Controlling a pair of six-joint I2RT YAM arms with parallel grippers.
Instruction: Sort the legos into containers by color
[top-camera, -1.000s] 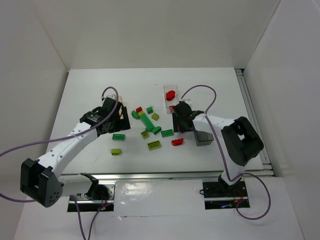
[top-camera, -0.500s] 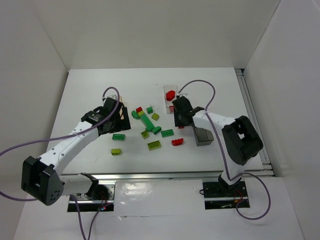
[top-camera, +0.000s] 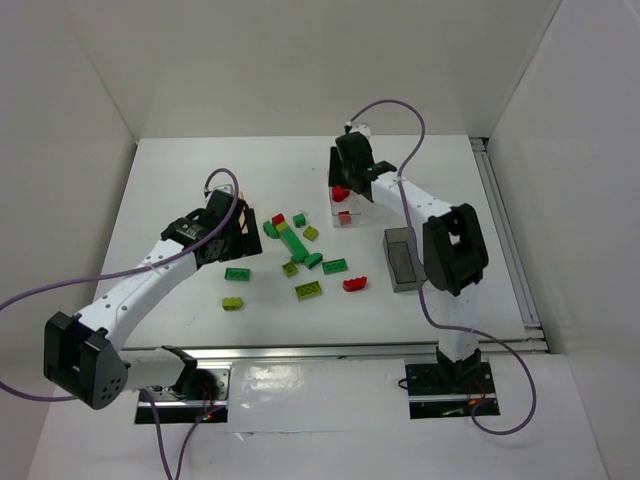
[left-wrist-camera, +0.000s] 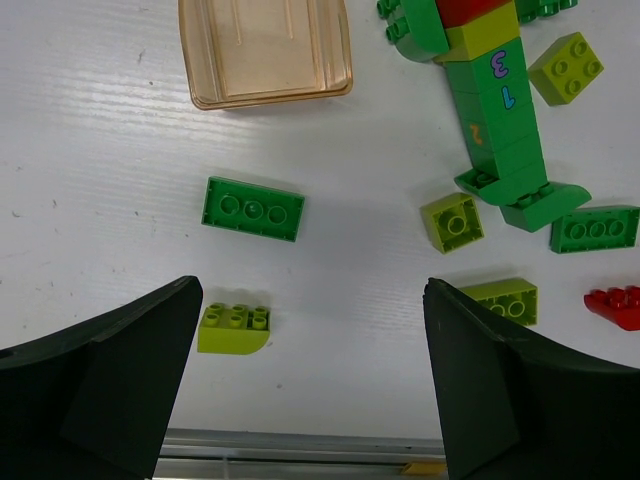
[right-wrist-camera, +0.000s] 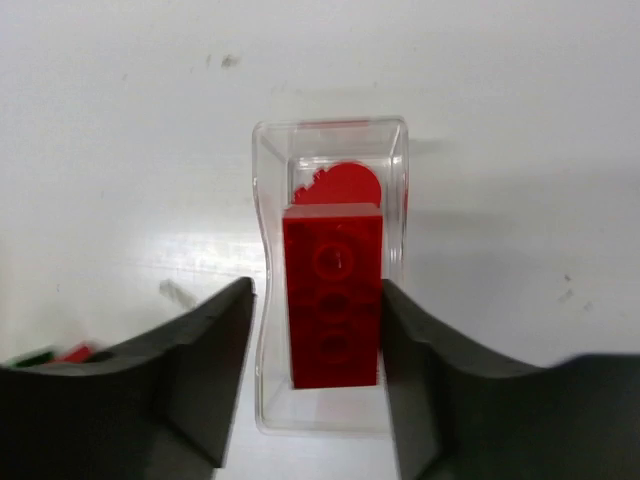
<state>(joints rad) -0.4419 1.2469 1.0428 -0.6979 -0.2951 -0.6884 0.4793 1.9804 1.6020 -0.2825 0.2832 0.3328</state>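
Note:
My right gripper (top-camera: 352, 188) hangs over the clear container (top-camera: 333, 208) at the far middle. In the right wrist view its jaws (right-wrist-camera: 317, 288) stand apart around a red brick (right-wrist-camera: 333, 295) that is still above the clear container (right-wrist-camera: 262, 200). There is a gap at the left finger. A rounded red piece (right-wrist-camera: 338, 182) lies at the container's far end. My left gripper (top-camera: 225, 235) is open and empty above a dark green brick (left-wrist-camera: 252, 208) and a lime brick (left-wrist-camera: 233, 330). The tan container (left-wrist-camera: 265, 50) is just beyond them.
A long green bar (top-camera: 296, 243) lies mid-table among loose lime, green and red bricks. A red brick (top-camera: 354, 284) lies nearer the front. The dark grey container (top-camera: 403, 258) stands right of them. The table's front rail (left-wrist-camera: 300, 445) shows under the left gripper.
My right arm has swung from the middle of the table back to over the clear container, carrying the red brick. The left arm has barely moved.

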